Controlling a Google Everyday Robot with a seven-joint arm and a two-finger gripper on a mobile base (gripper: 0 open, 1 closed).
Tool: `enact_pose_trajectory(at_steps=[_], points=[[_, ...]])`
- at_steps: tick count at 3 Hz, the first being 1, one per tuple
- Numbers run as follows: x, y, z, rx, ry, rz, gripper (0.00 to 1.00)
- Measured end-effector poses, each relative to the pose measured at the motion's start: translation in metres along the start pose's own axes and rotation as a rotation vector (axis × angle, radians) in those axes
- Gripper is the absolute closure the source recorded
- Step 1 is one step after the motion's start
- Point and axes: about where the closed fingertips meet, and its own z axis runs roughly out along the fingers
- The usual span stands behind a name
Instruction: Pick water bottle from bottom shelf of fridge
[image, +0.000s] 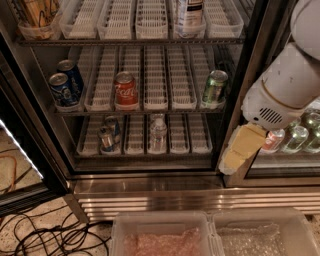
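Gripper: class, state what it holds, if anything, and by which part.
Nothing is held. The gripper hangs in front of the door frame, apart from the water bottle, which stands on the bottom shelf.
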Motion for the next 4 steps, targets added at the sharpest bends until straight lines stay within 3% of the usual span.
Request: enact_pose_trajectory(at_steps=[1,2,3,4], points=[[-0.005,0.011,0.019,-0.030,-0.044,0.052,0.00],[-0.018,0.025,0.059,-0.036,-0.086,0.162,0.00],[-0.021,0.019,0.096,-0.010,-0.102,0.308,0.00],[-0.018,0.015,0.124,-0.052,-0.084,0.394,0.00]])
